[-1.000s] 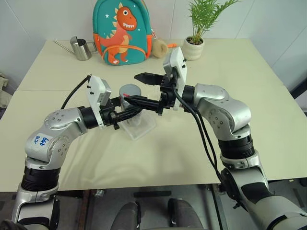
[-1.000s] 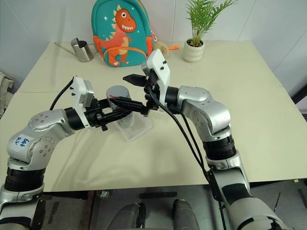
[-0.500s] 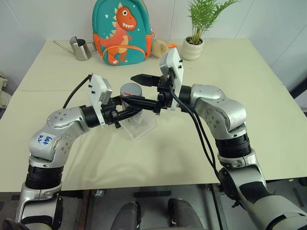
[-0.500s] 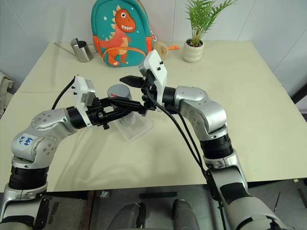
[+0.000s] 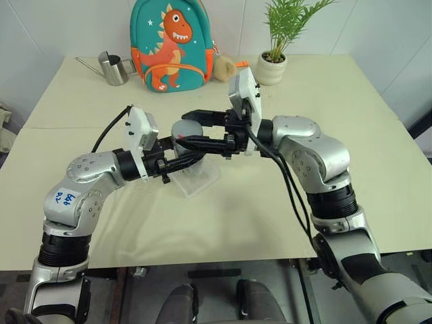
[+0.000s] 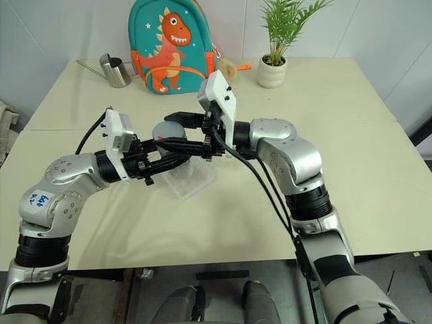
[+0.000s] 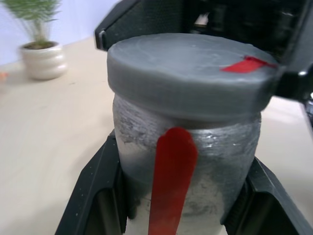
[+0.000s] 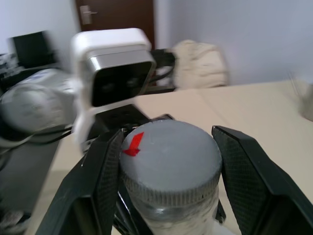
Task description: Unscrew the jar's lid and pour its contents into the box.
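The silvery-grey jar (image 7: pixel 215 156) with a red stripe is upright just above the clear plastic box (image 5: pixel 202 181) at the table's middle. My left gripper (image 5: pixel 190 156) is shut on the jar's body, one black finger (image 7: pixel 93 196) on each side. The grey lid (image 8: pixel 168 161) with its red mark sits on top of the jar. From the right, my right gripper (image 5: pixel 189 128) reaches in level and is shut on the lid, its pads (image 8: pixel 105 181) pressed against the rim. The contents are hidden inside the closed jar.
At the table's far edge stand a teal dinosaur backpack (image 5: pixel 171 44), a steel watering can (image 5: pixel 115 69), a small brown plush (image 5: pixel 225 67) and a potted plant (image 5: pixel 273 64). The table's right half and near edge are bare.
My right gripper's fingers, spread wide around the lid a second ago, have closed onto it, and its wrist has turned a little. The left gripper and jar stayed put.
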